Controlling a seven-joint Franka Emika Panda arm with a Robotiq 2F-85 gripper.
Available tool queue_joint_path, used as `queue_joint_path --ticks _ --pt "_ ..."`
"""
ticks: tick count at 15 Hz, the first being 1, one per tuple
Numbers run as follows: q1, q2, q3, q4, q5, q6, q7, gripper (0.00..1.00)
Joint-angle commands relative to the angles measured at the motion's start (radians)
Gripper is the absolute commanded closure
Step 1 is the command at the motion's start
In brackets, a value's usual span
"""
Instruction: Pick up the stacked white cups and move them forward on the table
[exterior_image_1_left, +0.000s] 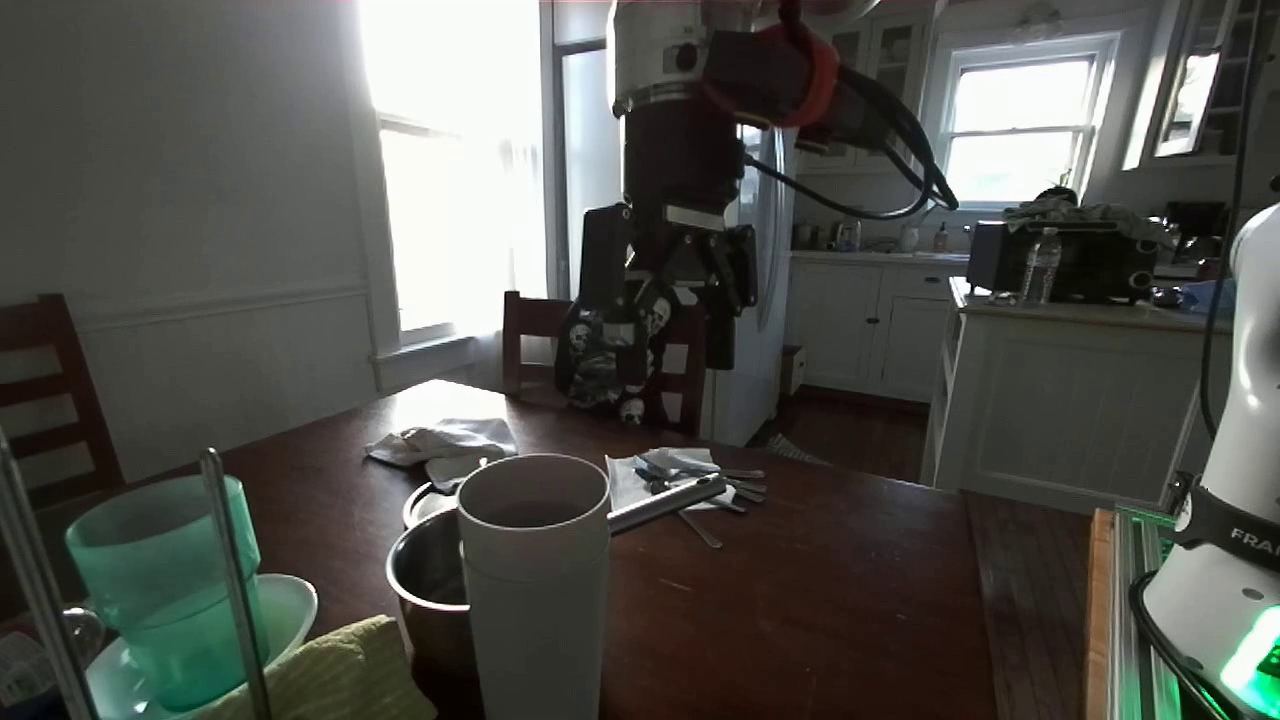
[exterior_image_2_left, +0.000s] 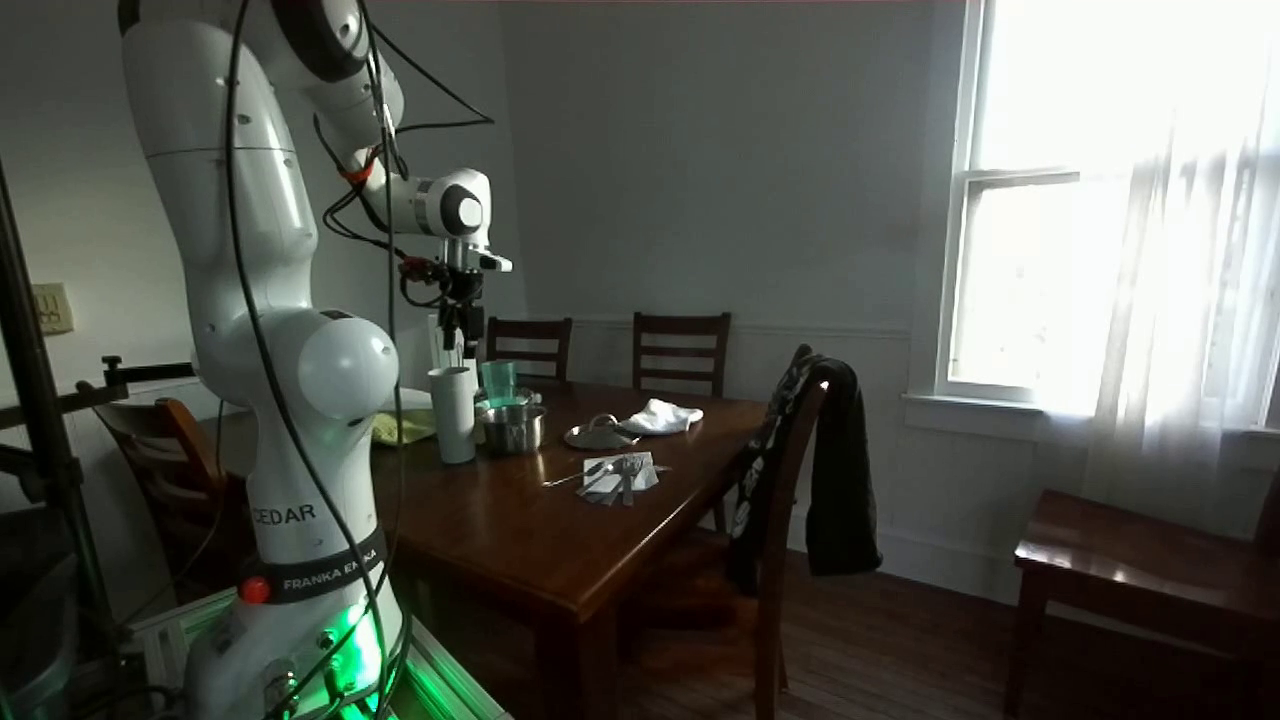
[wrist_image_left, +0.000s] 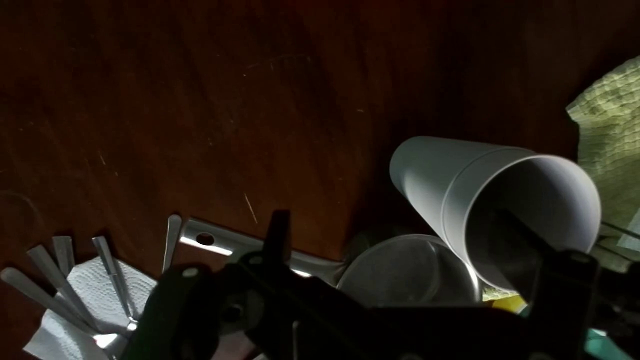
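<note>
In an exterior view, we've got the gripper (exterior_image_1_left: 676, 362) up in the air over the table (exterior_image_1_left: 800, 600), fingers (exterior_image_1_left: 632, 350) pointing down and clearly spread. Our stacked white cups (exterior_image_1_left: 535, 620) stand upright in the foreground, rim up top, lower end cut off by the frame. The metal pot (exterior_image_1_left: 435, 630) is tucked just behind them; whether they touch, we can't tell. Over to the side sit the translucent green cup (exterior_image_1_left: 165, 590) and a yellow-green towel (exterior_image_1_left: 345, 670).

Then in an exterior view with the white robot arm (exterior_image_2_left: 275, 210) up close, we see the whole stack standing on the table, just beside the pot and a good bit taller. The gripper hangs higher than the rim. A shiny lid (exterior_image_2_left: 600, 437) and a white cloth (exterior_image_2_left: 663, 416) lie past the pot.

Wrist view: spread fingers, well apart, jutting in from the bottom. We're looking into the mouth of the stack, and one finger cuts across it from our angle. Cutlery (wrist_image_left: 62, 286) fans out on a paper towel (wrist_image_left: 95, 290).
</note>
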Motion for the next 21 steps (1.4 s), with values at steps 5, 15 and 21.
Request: queue_joint_path --ticks 5,15,21 --pt "0.073 0.076 -0.009 0.017 -0.028 0.106 0.135 0.0" --pt "0.13 0.199 -0.038 -0.002 -0.136 0.26 0.336 0.0" --pt "0.16 0.266 -0.069 0.013 -0.194 0.317 0.412 0.06"
